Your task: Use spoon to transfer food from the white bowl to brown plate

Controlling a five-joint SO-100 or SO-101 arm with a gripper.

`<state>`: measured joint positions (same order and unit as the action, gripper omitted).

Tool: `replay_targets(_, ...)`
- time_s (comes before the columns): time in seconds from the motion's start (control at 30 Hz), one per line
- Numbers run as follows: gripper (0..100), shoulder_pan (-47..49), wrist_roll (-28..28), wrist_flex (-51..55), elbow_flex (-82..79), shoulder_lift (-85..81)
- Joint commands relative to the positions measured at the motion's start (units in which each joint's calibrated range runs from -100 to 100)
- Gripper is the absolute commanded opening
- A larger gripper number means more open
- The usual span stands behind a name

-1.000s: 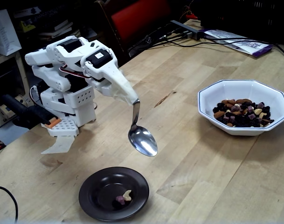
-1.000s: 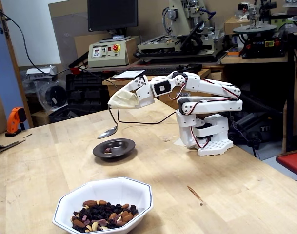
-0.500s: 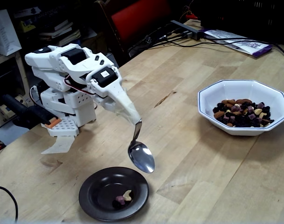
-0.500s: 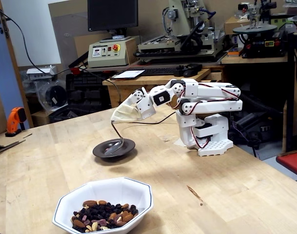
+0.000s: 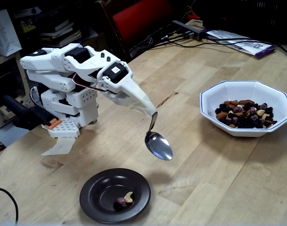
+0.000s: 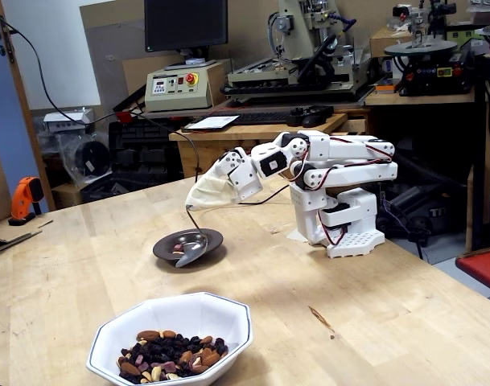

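Spoon (image 5: 158,143) hangs handle-up, bowl down toward the brown plate (image 5: 94,190), jaws clamped on its taped handle.

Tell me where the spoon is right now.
In a fixed view the spoon hangs in the air from the gripper, bowl end down, between the brown plate at lower left and the white bowl at right, nearer the plate.

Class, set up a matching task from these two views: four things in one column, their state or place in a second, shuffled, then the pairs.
Things:
1. spoon
2. white bowl
3. brown plate
4. gripper

States:
A. holds a heap of nuts and raisins
B. holds only a few pieces
C. hangs empty above the table
D. clamped on a taped handle

Pairs: 1-C, 2-A, 3-B, 4-D
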<state>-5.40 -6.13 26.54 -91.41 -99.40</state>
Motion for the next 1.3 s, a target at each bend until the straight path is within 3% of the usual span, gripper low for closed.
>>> replay_targets(0.0,5,0.66,-0.05,-1.63,1.33,-0.09)
replay_targets(0.4,5,0.81,-0.10,-1.63,8.85,0.00)
replay_targets(1.03,5,6.88,-0.05,-1.71,3.80,-0.09)
replay_targets(1.27,5,6.59,0.24,-10.80,2.56,0.00)
